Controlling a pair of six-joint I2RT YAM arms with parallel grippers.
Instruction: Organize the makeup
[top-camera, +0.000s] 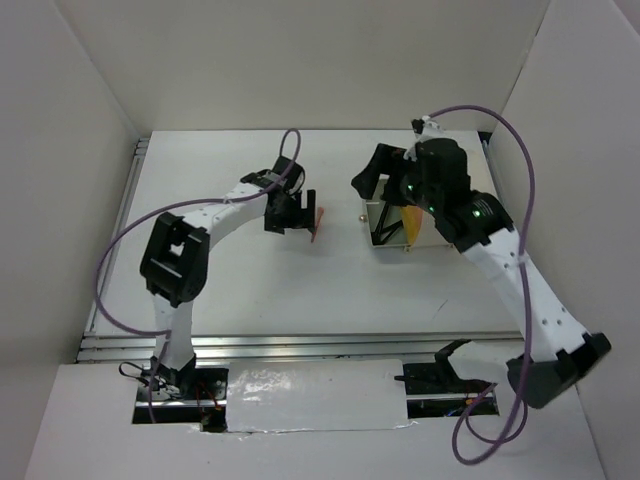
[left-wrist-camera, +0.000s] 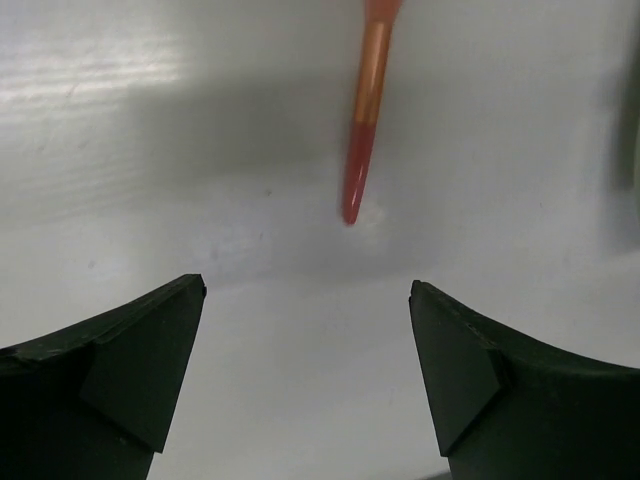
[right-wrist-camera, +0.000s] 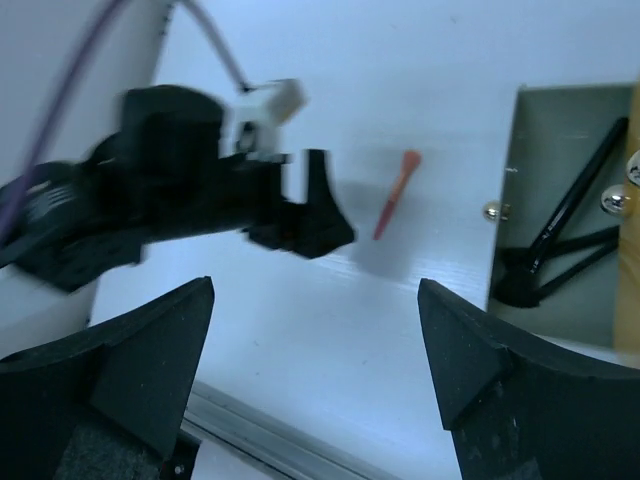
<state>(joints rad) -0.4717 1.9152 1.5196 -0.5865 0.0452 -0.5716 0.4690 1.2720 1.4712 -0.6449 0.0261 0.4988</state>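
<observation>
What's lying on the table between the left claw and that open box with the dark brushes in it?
Only a short orange-pink stick lies there, touching neither; the rest of the stretch is bare. The right wrist view shows it most clearly.

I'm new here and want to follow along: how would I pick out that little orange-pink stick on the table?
Find the white table, between the two arms. Just right of the left end effector lies the orange-pink stick, alone on the bare surface. Unlike the black sticks, which sit in the open box farther right, it is brightly coloured and loose.
</observation>
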